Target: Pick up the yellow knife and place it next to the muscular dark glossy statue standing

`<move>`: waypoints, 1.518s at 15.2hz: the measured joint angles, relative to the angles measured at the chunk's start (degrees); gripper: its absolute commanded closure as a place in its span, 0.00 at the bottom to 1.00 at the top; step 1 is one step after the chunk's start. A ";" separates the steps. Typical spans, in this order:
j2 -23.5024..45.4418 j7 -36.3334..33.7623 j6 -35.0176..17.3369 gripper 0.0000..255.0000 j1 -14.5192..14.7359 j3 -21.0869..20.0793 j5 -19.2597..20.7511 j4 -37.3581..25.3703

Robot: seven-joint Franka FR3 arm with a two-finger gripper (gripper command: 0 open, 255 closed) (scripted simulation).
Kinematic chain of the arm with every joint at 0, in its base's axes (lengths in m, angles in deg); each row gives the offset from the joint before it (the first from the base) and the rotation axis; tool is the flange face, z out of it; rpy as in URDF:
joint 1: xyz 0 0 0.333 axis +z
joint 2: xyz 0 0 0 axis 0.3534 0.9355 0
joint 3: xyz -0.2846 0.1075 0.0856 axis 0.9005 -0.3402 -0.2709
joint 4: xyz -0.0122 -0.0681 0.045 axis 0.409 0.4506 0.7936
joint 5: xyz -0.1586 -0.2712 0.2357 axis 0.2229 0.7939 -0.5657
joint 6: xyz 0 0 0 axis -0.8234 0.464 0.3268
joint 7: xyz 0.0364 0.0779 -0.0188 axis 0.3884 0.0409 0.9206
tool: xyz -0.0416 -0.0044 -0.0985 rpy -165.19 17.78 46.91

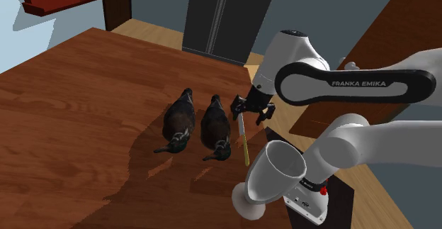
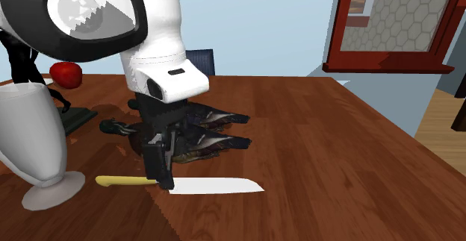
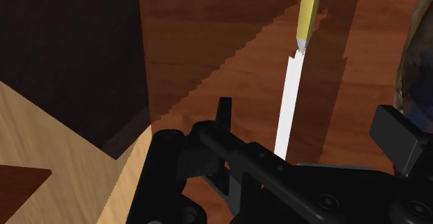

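Note:
The knife (image 1: 243, 139) lies flat on the wooden table, with a yellow handle (image 2: 123, 180) and a white blade (image 2: 216, 186). My black gripper (image 1: 253, 114) hangs low over the blade, close to where it meets the handle (image 2: 160, 174). In the wrist view the fingers (image 3: 223, 115) stand apart and open, with the blade (image 3: 286, 108) running between them untouched and the handle (image 3: 310, 7) pointing away. Two dark ducks rest side by side just beyond the knife, seemingly lying down. The ducks show behind the gripper.
A tall white goblet (image 1: 273, 174) stands close to the knife's handle end, beside the stand. A red apple (image 2: 66, 73) sits at the table's far edge. The table edge (image 3: 132, 153) drops off next to the gripper. A dark cabinet (image 1: 219, 22) stands behind the table.

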State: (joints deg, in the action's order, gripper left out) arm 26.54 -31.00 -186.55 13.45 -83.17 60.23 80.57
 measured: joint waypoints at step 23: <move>4.33 -0.25 -8.43 1.00 -0.21 -2.23 -2.25 3.77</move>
State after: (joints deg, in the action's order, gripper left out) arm 30.87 -31.25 -194.98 13.24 -85.40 57.98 84.34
